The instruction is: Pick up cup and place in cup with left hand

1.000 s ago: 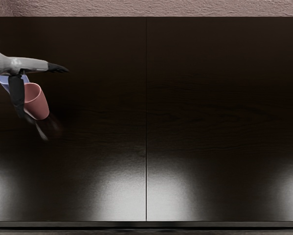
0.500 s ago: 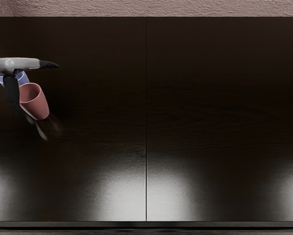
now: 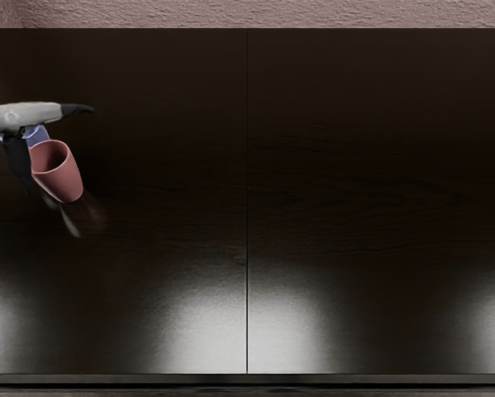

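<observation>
My left hand point(image 3: 54, 141) reaches in from the left edge, its fingers stretched out to the right and its thumb pointing down the picture, open with nothing held. Partly covered by the hand and thumb is a blue cup point(image 3: 39, 134). Just right of the thumb stands a red cup point(image 3: 63, 178), its opening visible and nothing to be seen inside. The hand hides most of the blue cup, so whether the two cups touch cannot be told.
Both cups are at the left side of a dark table point(image 3: 247, 207) with a seam down its middle. Beyond the far edge is a rough pinkish wall point(image 3: 264, 12). The near edge runs along the bottom.
My left hand has shifted left, with the thumb uncovering more of the red cup's left side. Neither cup has visibly moved.
</observation>
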Controlling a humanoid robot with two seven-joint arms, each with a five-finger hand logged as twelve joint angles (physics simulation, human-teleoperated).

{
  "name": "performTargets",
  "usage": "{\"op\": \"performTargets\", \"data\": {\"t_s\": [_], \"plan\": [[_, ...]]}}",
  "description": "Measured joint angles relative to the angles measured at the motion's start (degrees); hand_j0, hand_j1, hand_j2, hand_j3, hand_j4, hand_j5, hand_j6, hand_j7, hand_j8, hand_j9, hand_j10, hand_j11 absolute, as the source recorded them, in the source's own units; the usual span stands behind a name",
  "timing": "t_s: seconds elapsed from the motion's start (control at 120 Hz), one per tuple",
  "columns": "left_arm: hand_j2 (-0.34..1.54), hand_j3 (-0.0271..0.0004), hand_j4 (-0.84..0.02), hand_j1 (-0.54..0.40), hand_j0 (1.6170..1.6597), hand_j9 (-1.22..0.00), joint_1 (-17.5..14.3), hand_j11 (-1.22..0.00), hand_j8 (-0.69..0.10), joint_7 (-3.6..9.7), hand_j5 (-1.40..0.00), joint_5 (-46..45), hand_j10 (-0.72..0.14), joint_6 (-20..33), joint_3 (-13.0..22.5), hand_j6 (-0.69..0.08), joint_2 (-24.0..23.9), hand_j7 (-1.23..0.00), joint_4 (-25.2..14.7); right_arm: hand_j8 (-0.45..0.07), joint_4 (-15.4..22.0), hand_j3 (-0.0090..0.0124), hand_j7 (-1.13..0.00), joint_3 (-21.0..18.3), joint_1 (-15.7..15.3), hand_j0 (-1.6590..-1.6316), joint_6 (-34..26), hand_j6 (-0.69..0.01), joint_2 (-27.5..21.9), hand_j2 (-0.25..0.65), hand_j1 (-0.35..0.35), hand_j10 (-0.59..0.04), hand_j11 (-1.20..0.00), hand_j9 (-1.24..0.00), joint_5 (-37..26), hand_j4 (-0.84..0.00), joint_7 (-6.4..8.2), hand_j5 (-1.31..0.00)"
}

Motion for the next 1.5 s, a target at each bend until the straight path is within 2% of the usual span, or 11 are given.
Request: {"op": "performTargets", "data": {"t_s": [0.317, 0.875, 1.5], "plan": [[0.02, 0.0, -0.068, 0.278, 1.658, -0.08, 1.22, -0.08, -0.069, -0.22, -0.08, 0.38, -0.067, 3.9, 1.8, -0.069, -1.03, -0.08, 0.08, 0.0, 0.0, 0.0, 0.0, 0.0, 0.0, -1.6581, -0.01, -0.001, 0.0, 0.0, -0.349, 0.0, 0.0, 0.0, 0.0, 0.0, 0.0, 0.0], [0.04, 0.0, -0.177, 0.147, 1.658, -0.22, 2.11, -0.22, -0.178, -0.15, -0.22, 2.28, -0.176, 4.3, 3.01, -0.178, -3.01, -0.22, 2.35, 0.0, 0.0, 0.0, 0.0, 0.0, 0.0, -1.6581, 0.0, -0.001, 0.0, 0.0, -0.349, 0.0, 0.0, 0.0, 0.0, 0.0, 0.0, 0.0], [0.05, 0.0, -0.222, 0.093, 1.658, -0.28, 3.25, -0.28, -0.223, -0.16, -0.28, 3.76, -0.221, 5.0, 3.13, -0.223, -4.04, -0.28, 4.03, 0.0, 0.0, 0.0, 0.0, 0.0, 0.0, -1.6581, 0.0, -0.001, 0.0, 0.0, -0.349, 0.0, 0.0, 0.0, 0.0, 0.0, 0.0, 0.0]]}}
